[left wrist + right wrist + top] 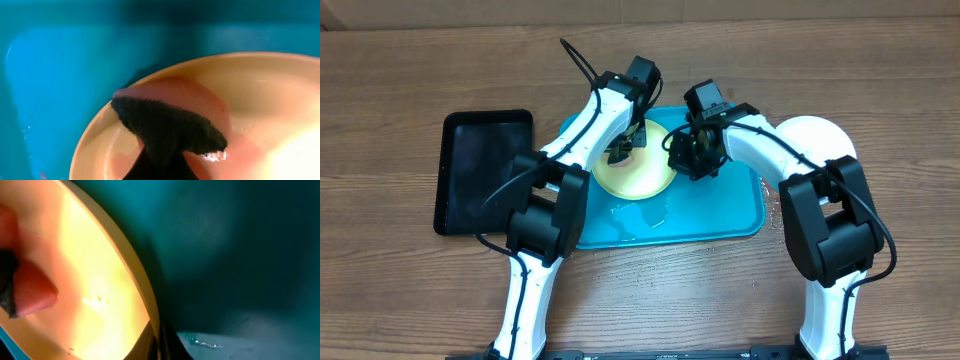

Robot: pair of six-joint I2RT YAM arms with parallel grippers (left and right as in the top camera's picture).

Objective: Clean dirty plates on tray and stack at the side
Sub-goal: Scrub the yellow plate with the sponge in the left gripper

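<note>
A yellow-green plate (638, 172) rests on the turquoise tray (720, 210). My left gripper (623, 150) is shut on a black and red sponge (167, 127) and presses it onto the plate's inner face (260, 95). The sponge's red soft side lies under its black layer. My right gripper (688, 158) is shut on the plate's right rim (145, 295), which runs down between its fingers (150, 347). The sponge's red side (32, 292) also shows at the left of the right wrist view. A white plate (818, 138) lies on the table right of the tray, partly behind the right arm.
A smaller black tray (485, 170) sits left of the turquoise one, close to the left arm. Wet patches glisten on the turquoise tray's floor (640, 215) in front of the plate. Wooden table surrounds both trays.
</note>
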